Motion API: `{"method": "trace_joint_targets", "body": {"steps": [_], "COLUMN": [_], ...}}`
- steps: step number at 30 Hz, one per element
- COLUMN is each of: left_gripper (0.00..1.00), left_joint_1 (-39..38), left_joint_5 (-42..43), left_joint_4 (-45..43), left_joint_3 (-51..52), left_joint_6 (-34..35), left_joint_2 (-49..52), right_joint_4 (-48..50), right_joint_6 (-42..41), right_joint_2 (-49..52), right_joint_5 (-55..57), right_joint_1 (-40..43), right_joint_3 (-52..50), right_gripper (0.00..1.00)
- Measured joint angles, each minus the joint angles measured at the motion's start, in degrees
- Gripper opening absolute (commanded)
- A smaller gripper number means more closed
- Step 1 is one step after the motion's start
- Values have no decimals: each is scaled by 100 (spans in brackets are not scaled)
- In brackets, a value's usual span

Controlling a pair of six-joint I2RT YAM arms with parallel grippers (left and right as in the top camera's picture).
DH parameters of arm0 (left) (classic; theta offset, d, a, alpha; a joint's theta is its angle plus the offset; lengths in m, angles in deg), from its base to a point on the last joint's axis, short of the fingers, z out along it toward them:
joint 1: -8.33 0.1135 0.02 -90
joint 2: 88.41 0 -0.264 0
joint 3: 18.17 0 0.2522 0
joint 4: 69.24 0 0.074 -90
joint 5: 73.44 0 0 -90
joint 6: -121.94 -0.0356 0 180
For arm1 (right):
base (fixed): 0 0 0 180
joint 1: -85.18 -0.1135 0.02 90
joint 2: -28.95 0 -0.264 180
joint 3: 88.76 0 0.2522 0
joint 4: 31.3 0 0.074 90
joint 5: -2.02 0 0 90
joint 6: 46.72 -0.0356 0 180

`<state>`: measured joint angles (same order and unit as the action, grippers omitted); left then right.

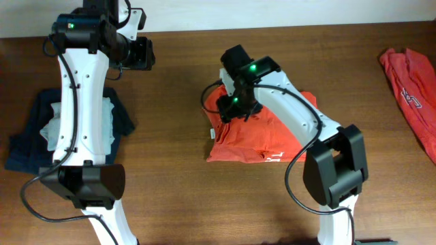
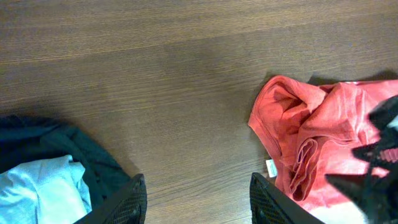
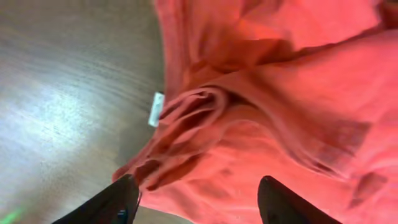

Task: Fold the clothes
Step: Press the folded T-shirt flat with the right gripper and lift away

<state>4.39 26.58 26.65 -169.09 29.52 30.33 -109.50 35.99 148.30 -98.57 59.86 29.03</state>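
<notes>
From overhead, an orange-red folded T-shirt [image 1: 262,139] lies near the middle of the wooden table [image 1: 184,82], roughly squared but bunched at its upper left corner. A strip of white print [image 1: 272,158] shows along its lower edge, too small to read. The right gripper [image 1: 231,109] sits over the bunched corner. A second T-shirt [image 1: 415,88] of the same colour lies crumpled at the table's right edge, well apart. Its white lettering [image 1: 413,99] is not legible. The left gripper [image 1: 143,53] hangs over bare wood at the upper left. Beneath the left arm lies a dark garment [image 1: 34,129] with a pale blue cloth [image 1: 51,129] on it.

In the left wrist view, the left gripper [image 2: 199,199] has its fingers [image 2: 134,199] spread wide with only bare table [image 2: 155,74] between them. The dark garment [image 2: 68,146] and pale blue cloth [image 2: 37,186] lie at the lower left. The folded T-shirt [image 2: 323,130] is at the right with a small white neck label [image 2: 272,167], and the black right gripper [image 2: 373,165] is over it.

In the right wrist view, the right gripper [image 3: 199,202] is spread open just above the folded T-shirt [image 3: 298,93], its fingers [image 3: 118,202] pinching nothing. The ribbed collar [image 3: 199,106] curls below it. The neck label [image 3: 157,109] sticks out toward the table [image 3: 62,93], its writing blurred.
</notes>
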Motion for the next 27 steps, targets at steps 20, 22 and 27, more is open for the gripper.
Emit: {"method": "trace_joint_targets", "body": {"steps": [20, 22, 27], "left_gripper": [54, 54, 54], "left_joint_1": [0, 0, 0], "left_joint_5": [0, -2, 0], "left_joint_4": [0, 4, 44], "left_joint_3": [0, 0, 0], "left_joint_6": [0, 0, 0], "left_joint_2": [-2, -2, -2], "right_joint_4": [800, 1023, 1792], "right_joint_6": [-623, -680, -769], "right_joint_2": [304, 492, 597], "right_joint_5": [-455, -586, -1058], "right_joint_1": [1596, 1469, 1040], "right_joint_3": [-688, -809, -940], "right_gripper": [4, 4, 4]}}
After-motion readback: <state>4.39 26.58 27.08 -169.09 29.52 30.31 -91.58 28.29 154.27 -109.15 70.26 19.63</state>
